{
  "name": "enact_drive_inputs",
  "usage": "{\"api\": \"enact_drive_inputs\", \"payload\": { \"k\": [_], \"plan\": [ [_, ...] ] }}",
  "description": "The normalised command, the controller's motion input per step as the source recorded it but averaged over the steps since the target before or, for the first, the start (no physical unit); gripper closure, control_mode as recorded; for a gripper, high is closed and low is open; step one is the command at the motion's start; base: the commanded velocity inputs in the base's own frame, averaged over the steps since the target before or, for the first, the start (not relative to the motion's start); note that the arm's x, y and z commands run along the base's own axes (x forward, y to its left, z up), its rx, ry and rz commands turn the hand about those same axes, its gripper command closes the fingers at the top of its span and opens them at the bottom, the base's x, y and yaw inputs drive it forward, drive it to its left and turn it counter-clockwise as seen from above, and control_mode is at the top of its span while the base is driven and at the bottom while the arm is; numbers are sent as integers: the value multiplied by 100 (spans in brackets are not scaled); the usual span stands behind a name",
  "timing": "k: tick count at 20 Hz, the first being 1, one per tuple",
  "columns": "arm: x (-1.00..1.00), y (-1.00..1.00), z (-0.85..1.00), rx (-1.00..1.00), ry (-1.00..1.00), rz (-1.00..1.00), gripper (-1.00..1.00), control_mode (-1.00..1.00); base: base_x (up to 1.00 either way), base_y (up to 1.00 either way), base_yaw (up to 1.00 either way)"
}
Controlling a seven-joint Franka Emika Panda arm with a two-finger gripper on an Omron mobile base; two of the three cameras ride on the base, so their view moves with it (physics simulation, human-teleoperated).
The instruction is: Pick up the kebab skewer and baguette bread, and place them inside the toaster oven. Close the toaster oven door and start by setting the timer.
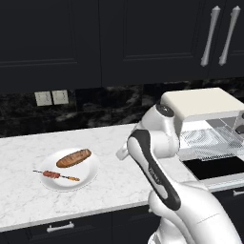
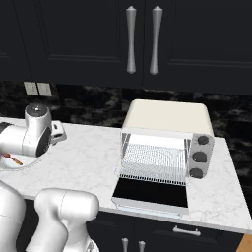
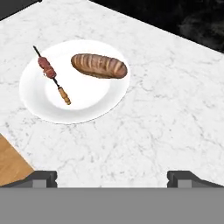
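The kebab skewer [image 3: 53, 79] and the golden-brown baguette bread [image 3: 99, 65] lie side by side on a white plate [image 3: 87, 103] on the marble counter. In the left base view the baguette [image 1: 74, 158] lies behind the skewer [image 1: 57, 175] on the plate [image 1: 90, 174]. My gripper [image 3: 112, 177] hovers above the counter to the right of the plate, open, nothing between its fingertips [image 3: 41, 178]. The cream toaster oven [image 2: 167, 115] stands to the right. Its door [image 2: 150, 194] is folded down flat, showing the wire rack [image 2: 152, 157]. Three grey knobs [image 2: 199, 157] sit on its right side.
Dark upper cabinets with long silver handles [image 2: 142, 39] hang above. Two wall outlets [image 1: 51, 97] sit on the black backsplash. The counter's front edge [image 1: 71, 219] runs near the plate, with wooden floor [image 3: 11, 164] beyond it. My own arm [image 1: 152, 167] rises between plate and oven.
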Motion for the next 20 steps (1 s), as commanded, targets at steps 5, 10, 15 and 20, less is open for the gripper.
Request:
{"api": "enact_drive_inputs", "payload": {
  "k": [5, 10, 15, 20],
  "plan": [
    [32, 100, -8, -11, 0, 38, -100, -100, 0, 0, 0],
    [38, 86, -4, -14, 3, 28, -100, -100, 0, 0, 0],
    [23, 60, 0, -19, 6, 10, -100, -100, 0, 0, 0],
    [20, 37, -3, -17, 4, 11, -100, -100, 0, 0, 0]
  ]
}}
